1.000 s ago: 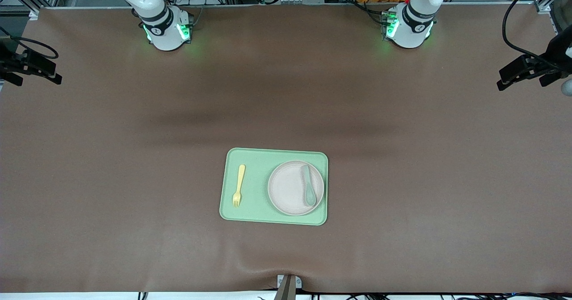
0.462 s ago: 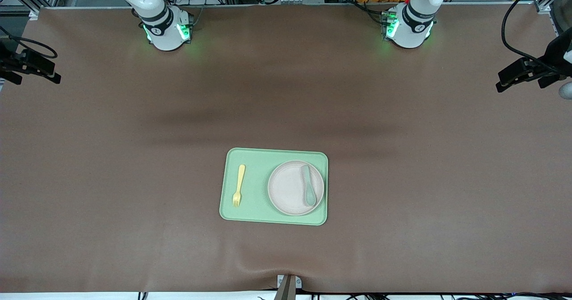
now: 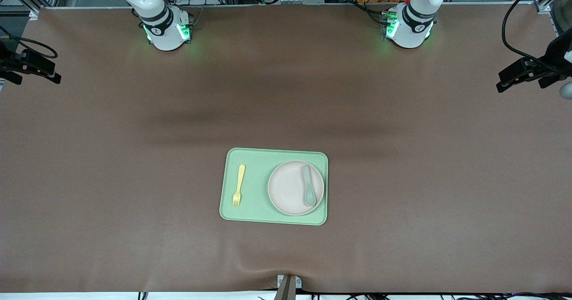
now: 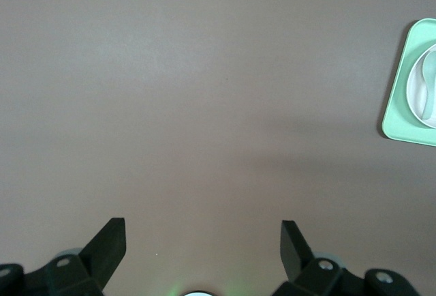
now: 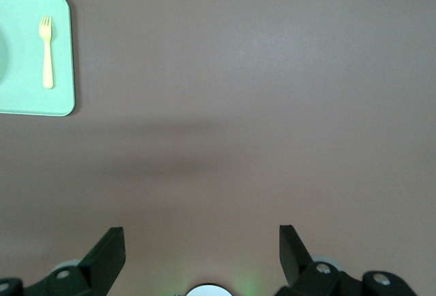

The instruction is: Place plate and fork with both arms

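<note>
I'm seeing nothing moving since before: tray (image 3: 259, 215) is carrying the fork (image 3: 239, 185) and the plate (image 3: 290, 190), spoon (image 3: 308, 184) lying in it. Left gripper (image 4: 203, 236) and right gripper (image 5: 201, 240) are hanging wide apart, empty, over bare tabletop (image 3: 402, 157).

Tray (image 3: 254, 157) holds fork (image 3: 239, 185) twd right arm's end, plate (image 3: 290, 190) beside it w/ spoon (image 3: 308, 185) on plate.

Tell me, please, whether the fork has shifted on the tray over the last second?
No. The fork lies at the same spot on the green tray, closer to the tray's edge toward the right arm's end than to the plate.
</note>
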Motion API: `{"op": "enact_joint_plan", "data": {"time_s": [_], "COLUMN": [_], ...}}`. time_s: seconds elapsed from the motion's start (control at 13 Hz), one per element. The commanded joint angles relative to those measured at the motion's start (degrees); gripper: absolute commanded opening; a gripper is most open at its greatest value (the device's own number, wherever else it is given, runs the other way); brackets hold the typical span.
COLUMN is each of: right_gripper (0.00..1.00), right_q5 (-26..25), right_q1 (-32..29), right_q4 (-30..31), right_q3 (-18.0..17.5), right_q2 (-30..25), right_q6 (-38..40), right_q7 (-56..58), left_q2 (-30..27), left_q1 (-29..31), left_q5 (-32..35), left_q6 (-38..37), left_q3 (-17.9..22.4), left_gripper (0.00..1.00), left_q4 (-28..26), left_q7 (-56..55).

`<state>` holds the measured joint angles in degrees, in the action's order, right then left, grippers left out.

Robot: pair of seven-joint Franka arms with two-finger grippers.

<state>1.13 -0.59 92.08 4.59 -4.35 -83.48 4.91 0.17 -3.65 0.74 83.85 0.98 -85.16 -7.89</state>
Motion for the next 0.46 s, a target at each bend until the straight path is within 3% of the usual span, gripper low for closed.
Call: {"op": "enact_joint_plan", "data": {"time_s": [0.0,0.38], "right_gripper": [1.0,1.0], "right_q5": [-0.7,-0.78], "right_q1": [-0.82,-0.82], "right_q4": [-0.85,-1.28], "right_q3": [-0.72,-0.63], "right_q2": [0.13,0.3], "right_q6": [0.6,0.34], "right_q7": [-0.87,-0.95], "left_q2": [0.18,0.18], "left_q1": [-0.13,-0.13], "left_q5": [1.37,1.37], "left_q6": [0.09,0.09], "left_q3": [-0.02,-0.1], "left_gripper": [1.0,1.0], "left_q4": [0.88,0.88], "left_q7": [0.68,0.68]}}
